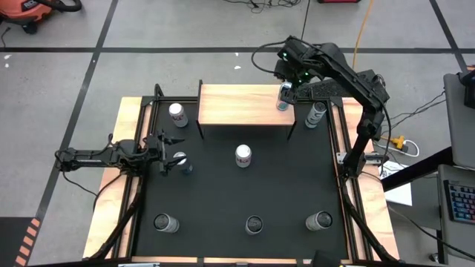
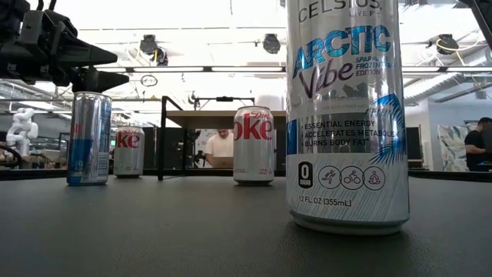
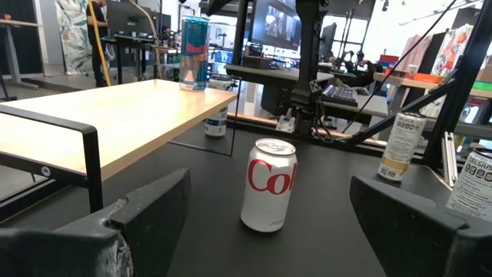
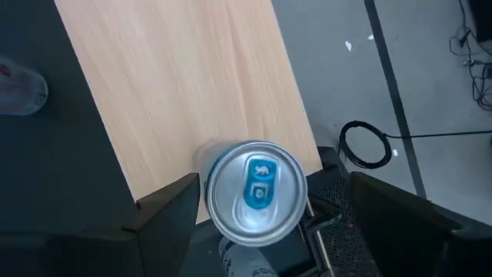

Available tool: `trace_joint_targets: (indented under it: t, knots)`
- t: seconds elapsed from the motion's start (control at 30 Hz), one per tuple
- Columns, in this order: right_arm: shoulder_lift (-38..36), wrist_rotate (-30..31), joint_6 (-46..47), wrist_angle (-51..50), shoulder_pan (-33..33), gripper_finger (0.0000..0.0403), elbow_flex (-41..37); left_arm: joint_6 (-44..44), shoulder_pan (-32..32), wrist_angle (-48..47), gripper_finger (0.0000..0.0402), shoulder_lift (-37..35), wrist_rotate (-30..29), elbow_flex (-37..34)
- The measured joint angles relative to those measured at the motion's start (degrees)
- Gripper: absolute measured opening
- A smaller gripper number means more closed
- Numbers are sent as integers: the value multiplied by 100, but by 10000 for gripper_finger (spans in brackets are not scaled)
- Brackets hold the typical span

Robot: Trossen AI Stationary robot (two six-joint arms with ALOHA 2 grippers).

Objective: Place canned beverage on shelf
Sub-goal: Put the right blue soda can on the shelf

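Shelf corner: can upright

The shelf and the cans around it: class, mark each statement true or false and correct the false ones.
1. One can stands on the shelf. True.
2. The right pincer is over the can on the shelf. True.
3. The left pincer grips a Coke can. False: it is open, beside a slim blue can.
4. The Coke can at the mat's middle lies on its side. False: it is upright.
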Motion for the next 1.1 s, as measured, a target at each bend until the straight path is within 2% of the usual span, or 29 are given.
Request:
trace_joint_targets:
  t: [0.63, 0.8, 1.1]
  knots:
    - [-275, -136, 1381, -177, 2, 303, 41, 2, 0, -2, 361, 0, 0, 0]
    - [-319, -137, 1690, -177, 2, 252, 41, 2, 0, -4, 361, 0, 0, 0]
    - [-433, -135, 2195, -177, 2, 95, 41, 0, 0, -53, 361, 0, 0, 2]
